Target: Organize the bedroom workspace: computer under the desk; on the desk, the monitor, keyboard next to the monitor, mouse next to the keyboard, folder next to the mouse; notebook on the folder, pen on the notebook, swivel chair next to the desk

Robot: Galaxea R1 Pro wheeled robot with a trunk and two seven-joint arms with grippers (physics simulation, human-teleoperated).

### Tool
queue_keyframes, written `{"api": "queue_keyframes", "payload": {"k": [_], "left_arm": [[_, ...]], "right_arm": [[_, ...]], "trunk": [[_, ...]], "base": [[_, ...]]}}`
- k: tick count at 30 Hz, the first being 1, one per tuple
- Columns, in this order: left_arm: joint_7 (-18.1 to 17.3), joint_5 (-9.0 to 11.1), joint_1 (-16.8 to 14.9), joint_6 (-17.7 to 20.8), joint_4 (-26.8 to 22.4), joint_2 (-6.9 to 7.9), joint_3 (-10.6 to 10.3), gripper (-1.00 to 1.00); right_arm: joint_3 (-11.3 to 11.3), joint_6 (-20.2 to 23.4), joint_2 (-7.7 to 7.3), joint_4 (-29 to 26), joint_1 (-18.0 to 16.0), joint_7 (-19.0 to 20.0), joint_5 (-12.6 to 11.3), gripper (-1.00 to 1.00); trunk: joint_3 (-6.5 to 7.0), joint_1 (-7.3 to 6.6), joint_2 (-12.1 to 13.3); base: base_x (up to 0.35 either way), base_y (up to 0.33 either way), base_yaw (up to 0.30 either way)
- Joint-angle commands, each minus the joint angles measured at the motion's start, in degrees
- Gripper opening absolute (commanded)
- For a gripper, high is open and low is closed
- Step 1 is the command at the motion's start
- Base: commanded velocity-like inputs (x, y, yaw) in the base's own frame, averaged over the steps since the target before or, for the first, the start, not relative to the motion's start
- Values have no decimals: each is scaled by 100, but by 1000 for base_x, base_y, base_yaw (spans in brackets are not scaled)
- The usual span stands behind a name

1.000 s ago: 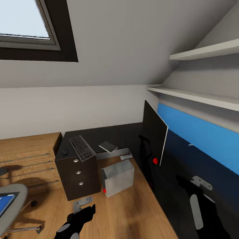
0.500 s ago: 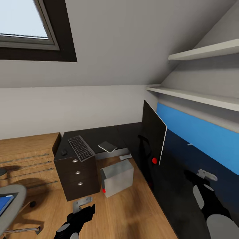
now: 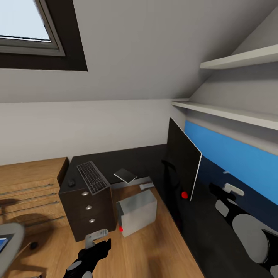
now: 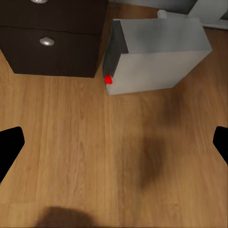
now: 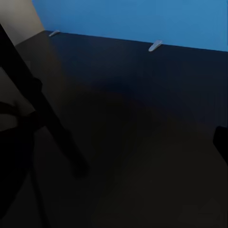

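One computer (image 3: 137, 212), a light grey box with a red dot low on its front, stands on the wood floor (image 3: 154, 251) in the angle of the L-shaped table (image 3: 127, 156), just beside the dark drawer unit (image 3: 89, 210) with its three silver knobs. In the left wrist view the same computer (image 4: 156, 54) sits next to that unit (image 4: 52, 35), where two knobs show.

On the black table top lie one keyboard (image 3: 92, 177), set at an angle over the drawers, one small dark mouse (image 3: 71, 183) near its outer side, and one grey notebook (image 3: 125, 175) on the other side, apart from the keyboard. One monitor (image 3: 183, 166) stands tilted on the other wing of the table, a red dot at its lower corner. A small pale stick (image 3: 146, 186), perhaps the pen, lies at the table's inner edge above the computer; I cannot tell for sure.

At the lower left corner, part of one grey chair seat (image 3: 9, 235) shows, with a sliver of blue on it.

The left gripper (image 3: 96, 237) hangs over the floor, its fingers (image 4: 9, 145) spread wide. The right gripper (image 3: 231, 190) hovers over the table beside the monitor; whether its fingers are spread I cannot tell.

Behind the table run one blue wall panel (image 3: 235, 162) and two pale shelves (image 3: 227, 112).
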Motion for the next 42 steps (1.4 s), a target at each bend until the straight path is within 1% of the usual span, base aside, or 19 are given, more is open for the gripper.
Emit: {"api": "queue_keyframes", "payload": {"k": [1, 8, 9, 15, 16, 23, 24, 25, 27, 28, 30, 31, 34, 42], "left_arm": [[50, 59, -3, 8, -3, 0, -7, 100], [46, 60, -3, 24, 5, -1, -9, 100], [46, 60, -3, 22, 5, -1, -9, 100], [46, 60, -3, 15, 5, -1, -23, 100], [46, 60, -3, 14, 5, -1, -37, 100], [46, 60, -3, 11, 5, -1, -43, 100], [46, 60, -3, 11, 5, -1, -44, 100], [46, 60, -3, 13, 5, -1, -44, 100], [46, 60, -3, 15, 5, -1, -44, 100], [46, 60, -3, 16, 5, -1, -44, 100], [46, 60, -3, 19, 5, -1, -44, 100], [46, 60, -3, 22, 5, -1, -44, 100], [46, 60, -3, 22, 5, -1, -44, 100], [46, 58, -3, 26, 5, -1, -44, 100]], "right_arm": [[31, -26, -3, 12, -7, -12, -36, 100], [34, -39, -13, 17, -9, 1, -5, 100], [38, -40, -14, 17, -4, 72, 100, 100], [34, -41, -14, 20, -1, 273, 416, 100], [34, -41, -10, 24, 0, 424, 574, 100], [43, -46, 8, 40, 0, 554, 658, 100], [53, -49, 88, 42, 6, 576, 738, 100], [55, -49, 140, 40, 7, 580, 768, 100], [56, -46, 196, 38, 8, 583, 787, 100], [57, -46, 257, 37, 8, 584, 799, 100], [57, -48, 324, 34, 5, 584, 810, 100], [57, -49, 388, 31, 5, 582, 820, 100], [58, -50, 497, 32, 8, 580, 833, 100], [58, -50, 574, 35, 8, 579, 844, 100]], "trunk": [[-8, 4, -5], [-8, 4, -5], [-8, 4, -5], [-8, 4, -5], [-8, 4, -5], [-8, 4, -5], [-8, 4, -5], [-8, 4, -5], [-8, 4, -5], [-8, 4, -5], [-8, 4, -5], [-8, 4, -5], [-8, 4, -5], [-8, 4, -5]], "base": [[313, 13, 0], [249, 4, 0], [58, 0, 0], [29, 0, 0], [5, 0, 0], [2, 0, 0], [0, 0, 0], [0, 0, 0], [0, 0, 0], [0, 0, 0], [0, 0, 0], [0, 0, 31], [0, 0, 133], [0, 0, 250]]}}
